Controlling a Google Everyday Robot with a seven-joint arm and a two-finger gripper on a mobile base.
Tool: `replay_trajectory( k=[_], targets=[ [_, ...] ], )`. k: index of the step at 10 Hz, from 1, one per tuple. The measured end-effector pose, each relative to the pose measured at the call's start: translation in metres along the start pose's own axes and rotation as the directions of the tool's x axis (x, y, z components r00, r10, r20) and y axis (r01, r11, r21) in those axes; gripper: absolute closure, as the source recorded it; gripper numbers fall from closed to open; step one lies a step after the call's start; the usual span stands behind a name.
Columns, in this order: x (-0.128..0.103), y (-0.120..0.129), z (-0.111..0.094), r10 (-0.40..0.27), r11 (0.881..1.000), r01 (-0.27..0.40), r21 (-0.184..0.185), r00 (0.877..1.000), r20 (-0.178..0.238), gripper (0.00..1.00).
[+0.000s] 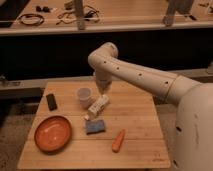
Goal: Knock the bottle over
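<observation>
The bottle (96, 108) is small and whitish with a light cap. It lies tilted on its side on the wooden table (140, 125), cap end toward the front left. It is just right of the translucent white cup (84, 96), which stands upright. My gripper (102, 90) hangs from the white arm directly above the bottle's upper end, close to it.
An orange bowl (52, 134) sits at the front left. A blue sponge (94, 127) lies in front of the bottle. An orange carrot (118, 141) lies at the front middle. A black block (51, 101) lies at the left. A dark shelf with cables stands behind the table.
</observation>
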State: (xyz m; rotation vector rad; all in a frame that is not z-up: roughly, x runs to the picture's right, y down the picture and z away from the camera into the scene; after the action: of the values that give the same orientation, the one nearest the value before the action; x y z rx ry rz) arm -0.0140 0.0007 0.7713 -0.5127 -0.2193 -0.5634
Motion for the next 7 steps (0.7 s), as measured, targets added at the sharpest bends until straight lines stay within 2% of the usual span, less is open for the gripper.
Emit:
replay_trajectory(
  k=[3,5,7],
  targets=[
    [-0.003,-0.009,-0.001,-0.019,1.000,0.019,0.001,1.000,0.016,0.83],
    [-0.002,-0.015,-0.001,-0.023,1.000,0.023,0.003,0.999,0.030,0.77],
    [-0.002,-0.020,-0.002,-0.027,1.000,0.027,0.005,0.999,0.043,0.76]
  ],
)
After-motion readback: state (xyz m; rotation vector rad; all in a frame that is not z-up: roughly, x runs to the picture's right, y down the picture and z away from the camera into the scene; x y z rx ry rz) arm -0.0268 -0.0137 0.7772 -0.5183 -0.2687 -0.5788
